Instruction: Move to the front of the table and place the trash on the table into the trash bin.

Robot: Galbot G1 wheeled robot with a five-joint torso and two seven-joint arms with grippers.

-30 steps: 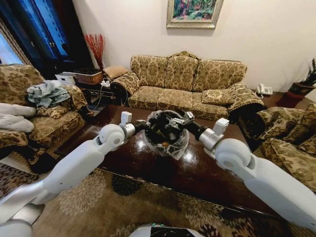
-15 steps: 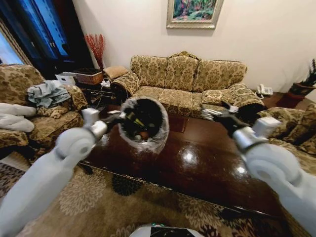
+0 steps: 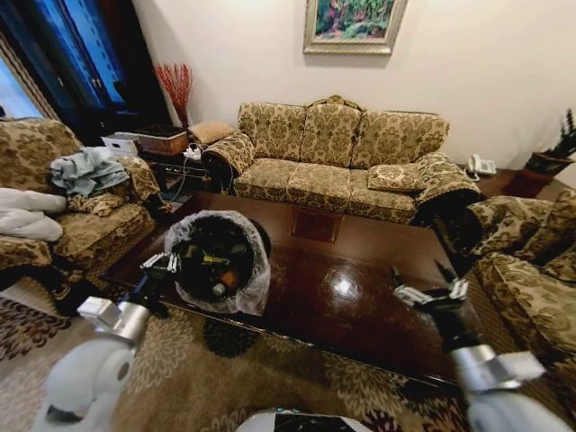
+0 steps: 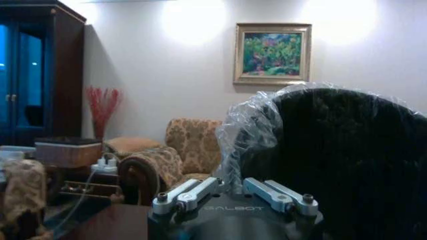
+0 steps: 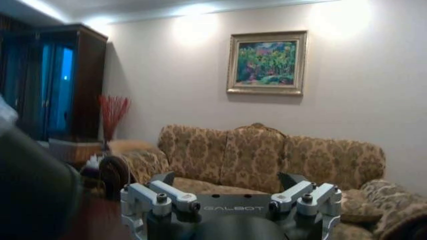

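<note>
Sitting room, brocade sofas around a glossy dark wood worktop (image 3: 360, 297). Bin (image 3: 219, 261), round, black, crinkly bag liner, sits at the worktop's 9 o'clock edge, tilted toward the camera, trash inside. Left hand (image 3: 163, 264) clenched on its rim. Right hand (image 3: 432, 292) released, at 4 o'clock. Judgement: set the bin upright before letting go, lest it roll.

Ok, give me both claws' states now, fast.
Left claw: shut on the bin.
Right claw: open, holding nothing.
</note>
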